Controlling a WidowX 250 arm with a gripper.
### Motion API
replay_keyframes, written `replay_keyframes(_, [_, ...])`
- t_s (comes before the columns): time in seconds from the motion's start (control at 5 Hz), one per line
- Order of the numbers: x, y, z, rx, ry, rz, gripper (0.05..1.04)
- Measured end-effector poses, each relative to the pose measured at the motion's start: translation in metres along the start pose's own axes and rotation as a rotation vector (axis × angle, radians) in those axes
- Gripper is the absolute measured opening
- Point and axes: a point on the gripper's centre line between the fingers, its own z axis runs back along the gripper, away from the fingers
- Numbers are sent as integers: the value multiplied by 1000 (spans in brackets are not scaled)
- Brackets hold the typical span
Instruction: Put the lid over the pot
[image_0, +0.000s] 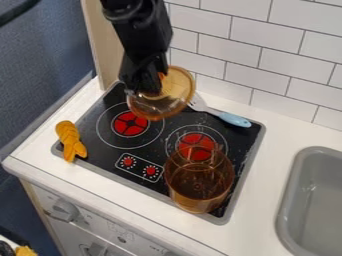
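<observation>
Camera view: one tool (148, 89) pinches one amber lid (177, 85), tilted above the back left of the cooktop (143, 137).
One clear amber pot (199, 182), uncovered, stands near the cooktop's front right corner, the black surface visible through it. The cooktop bears two red burners (130, 123) and two red dials (129, 161); one blue-handled utensil (232, 118) lies at its back edge, one orange-yellow toy (69, 141) across its left edge. One grey sink (324, 200) is set in the counter (274, 145), toward the right.
</observation>
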Motion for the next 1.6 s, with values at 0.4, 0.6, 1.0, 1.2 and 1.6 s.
replay_keyframes(0.4, [22, -51, -2, -18, -11, -6, 381])
replay_keyframes(0.6, [24, -67, -12, -29, 17, -5, 381])
replay_keyframes(1.0, [31, -70, -34, -17, 49, 20, 381])
replay_keyframes(1.2, [40, -70, -40, -32, 57, 43, 381])
replay_keyframes(1.6, [53, -61, -55, -55, 80, 43, 381])
